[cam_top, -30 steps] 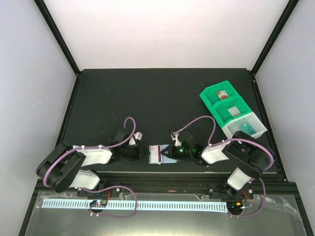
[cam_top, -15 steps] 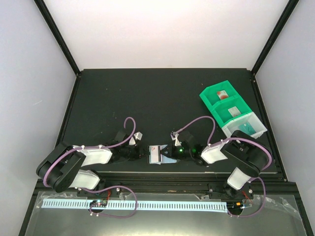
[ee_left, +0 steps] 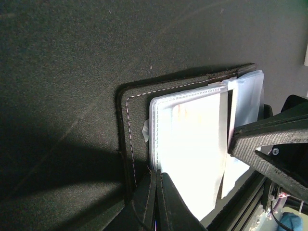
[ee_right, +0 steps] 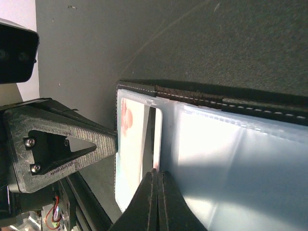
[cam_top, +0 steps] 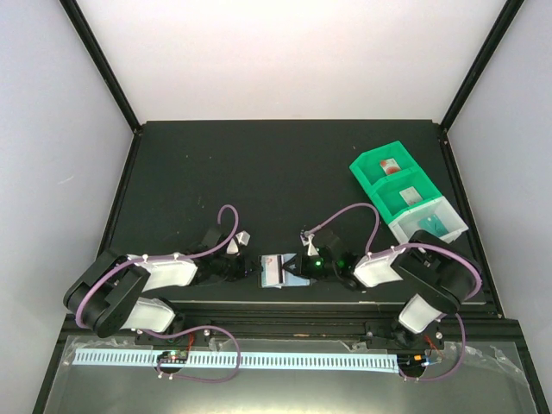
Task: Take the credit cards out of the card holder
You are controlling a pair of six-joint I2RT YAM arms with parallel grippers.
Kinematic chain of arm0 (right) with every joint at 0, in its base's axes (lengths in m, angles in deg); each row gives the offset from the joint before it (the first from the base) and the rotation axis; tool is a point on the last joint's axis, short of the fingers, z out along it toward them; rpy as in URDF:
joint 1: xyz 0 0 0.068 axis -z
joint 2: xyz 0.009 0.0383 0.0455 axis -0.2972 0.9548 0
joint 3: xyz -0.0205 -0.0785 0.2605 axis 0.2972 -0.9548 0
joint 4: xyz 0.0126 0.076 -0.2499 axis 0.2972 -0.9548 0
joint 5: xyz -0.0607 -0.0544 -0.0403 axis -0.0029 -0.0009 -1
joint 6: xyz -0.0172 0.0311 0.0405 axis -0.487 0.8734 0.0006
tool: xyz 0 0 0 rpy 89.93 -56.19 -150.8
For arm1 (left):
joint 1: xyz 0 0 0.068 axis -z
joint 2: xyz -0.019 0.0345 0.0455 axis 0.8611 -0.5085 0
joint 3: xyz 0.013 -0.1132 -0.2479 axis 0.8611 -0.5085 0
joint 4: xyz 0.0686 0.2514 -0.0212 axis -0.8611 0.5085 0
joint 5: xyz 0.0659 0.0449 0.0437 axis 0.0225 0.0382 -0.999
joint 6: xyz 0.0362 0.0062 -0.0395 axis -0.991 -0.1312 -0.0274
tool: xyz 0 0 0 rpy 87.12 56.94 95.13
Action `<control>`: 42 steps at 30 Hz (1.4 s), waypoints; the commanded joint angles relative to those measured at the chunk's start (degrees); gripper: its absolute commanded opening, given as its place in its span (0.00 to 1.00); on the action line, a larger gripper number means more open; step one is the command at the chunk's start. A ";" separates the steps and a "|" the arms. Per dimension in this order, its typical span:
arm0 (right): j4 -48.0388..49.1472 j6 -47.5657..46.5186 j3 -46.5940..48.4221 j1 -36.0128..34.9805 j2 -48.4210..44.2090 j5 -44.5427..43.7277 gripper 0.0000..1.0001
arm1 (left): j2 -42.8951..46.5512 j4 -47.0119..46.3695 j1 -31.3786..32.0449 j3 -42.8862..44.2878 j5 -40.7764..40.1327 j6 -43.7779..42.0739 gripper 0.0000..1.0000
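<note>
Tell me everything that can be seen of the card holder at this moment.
The card holder lies open on the black table near its front edge, between the arms. Its cover looks like black leather with pale stitching along the rim. Inside are glossy clear plastic sleeves, one showing a faint reddish print. The left pincer is shut on one edge, the right pincer on a sleeve's edge from the opposite side. Cards inside cannot be made out clearly.
</note>
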 commanded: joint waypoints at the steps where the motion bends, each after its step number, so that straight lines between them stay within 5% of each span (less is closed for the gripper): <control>1: -2.37 -1.48 -1.00 1.01 -3.16 -2.64 0.01 | -2.25 7.92 0.44 -0.64 -6.38 -1.51 0.02; 7: -3.04 -1.55 -2.27 2.00 -4.91 -3.06 0.01 | -1.78 8.20 0.43 -0.58 -6.84 -1.46 0.02; 14: 0.54 -0.72 -1.28 2.04 -0.08 0.84 0.19 | -1.48 7.88 0.48 -0.84 -6.69 -1.16 0.02; 18: 1.98 -0.53 -1.25 2.05 1.55 2.04 0.21 | -1.05 8.01 0.43 -0.84 -6.77 -1.02 0.02; 22: 1.30 -1.38 -0.81 2.08 1.70 2.48 0.18 | -0.83 8.07 0.46 -0.83 -6.67 -0.86 0.01; 26: -0.35 -1.87 -0.75 2.09 0.19 1.75 0.02 | -0.25 7.36 0.42 -1.28 -6.52 -0.35 0.02; 42: -23.02 -5.68 1.05 4.58 -14.57 -7.47 0.01 | 3.04 9.00 0.42 0.31 -7.04 -1.12 0.02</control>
